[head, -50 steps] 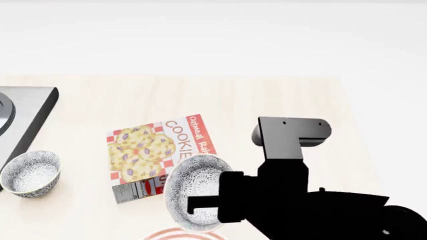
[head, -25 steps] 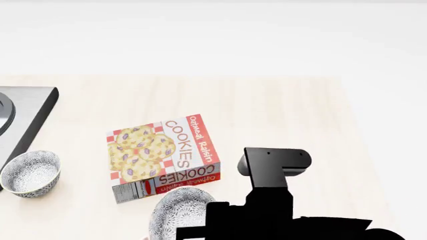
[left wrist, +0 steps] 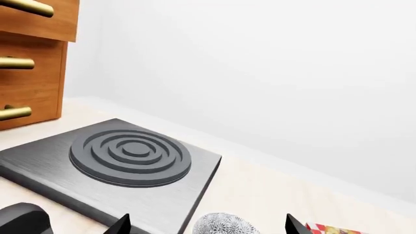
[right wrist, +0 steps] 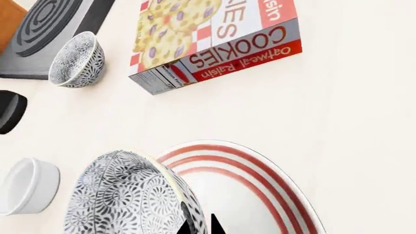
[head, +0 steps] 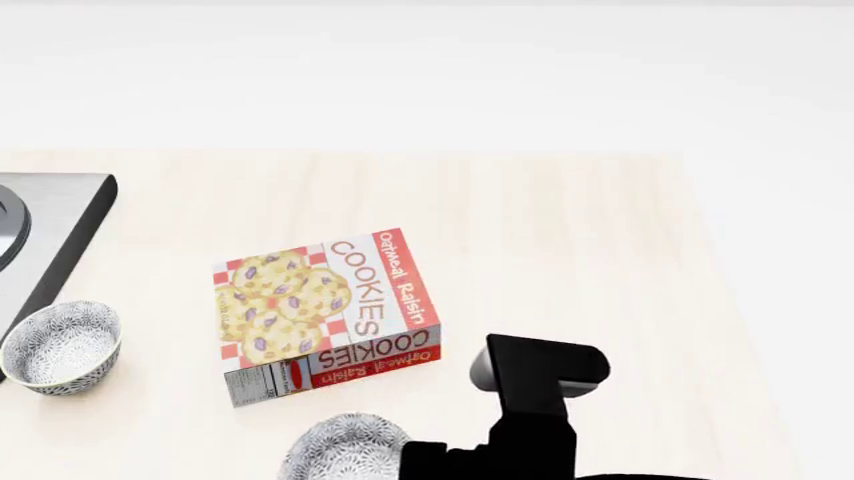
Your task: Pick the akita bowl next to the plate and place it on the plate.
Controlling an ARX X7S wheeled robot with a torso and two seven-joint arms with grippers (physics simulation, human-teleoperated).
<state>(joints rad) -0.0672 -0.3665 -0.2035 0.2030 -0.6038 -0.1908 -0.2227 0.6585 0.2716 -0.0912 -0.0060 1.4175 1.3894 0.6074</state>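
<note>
The pale wooden table [head: 561,230] carried everything, running back to a white wall. At its left end sat the dark grey hotplate [left wrist: 123,161] with its ringed burner, and beside that, in the left wrist view, a wooden drawer unit [left wrist: 32,63] with brass handles. The right arm [head: 534,410] showed as a black mass at the bottom of the head view. The plate [right wrist: 260,195], white with red rings, lay on the table near the robot, with the oatmeal raisin cookie box [head: 327,312] lying flat beyond it. The akita bowl [right wrist: 123,195] hung tilted on its side over the plate's edge, its patterned inside facing the wrist camera, and the right gripper [right wrist: 200,225] had its two dark fingertips pinched together on the bowl's rim, holding it; whether the bowl touched the plate could not be told. A second patterned bowl [head: 60,347] stood upright beside the hotplate, well apart from the plate. A plain white cup [right wrist: 27,185] sat near the held bowl, with a black object [right wrist: 9,111] cut off by the frame edge a little past it. Of the left gripper [left wrist: 204,226] only two dark tips showed, set wide apart with nothing between them.
</note>
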